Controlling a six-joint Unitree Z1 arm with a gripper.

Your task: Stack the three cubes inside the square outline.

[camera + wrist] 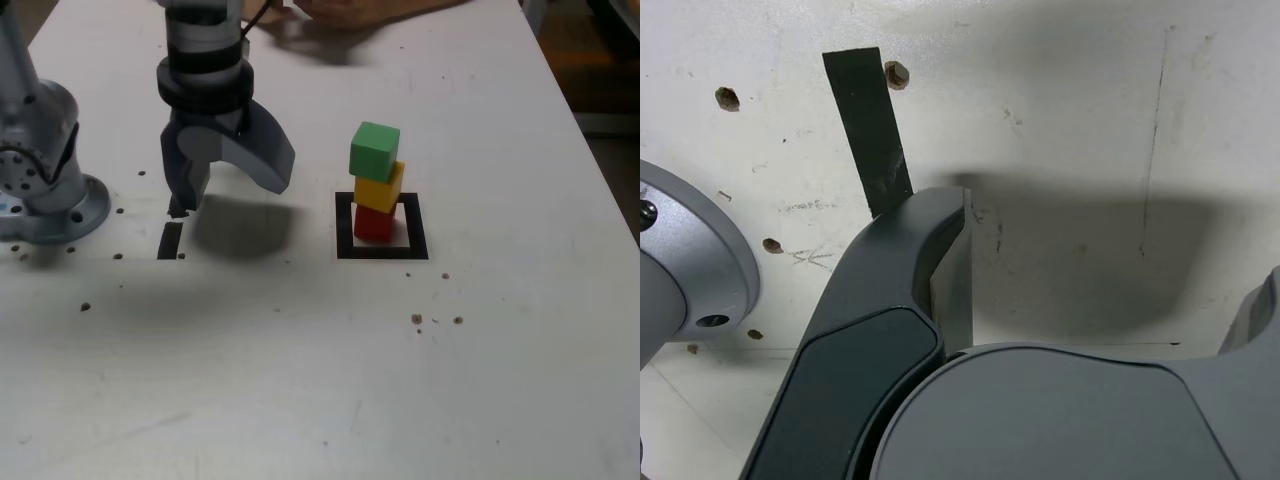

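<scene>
The three cubes stand in one tower inside the square outline [382, 252] of black tape: red cube [374, 222] at the bottom, yellow cube [379, 186] on it, green cube [374, 149] on top, slightly askew. My gripper [232, 185] hangs over the table well to the exterior view's left of the tower, open, with nothing between its fingers. The wrist view shows both fingers, the white table with a black tape strip, part of the arm's base and no cube.
A short black tape strip [171, 240] [868, 125] lies below the gripper. The arm's grey base [45, 165] [685, 265] stands at the exterior view's left. A person's hand [345, 10] rests at the table's far edge. Small holes dot the white table [300, 380].
</scene>
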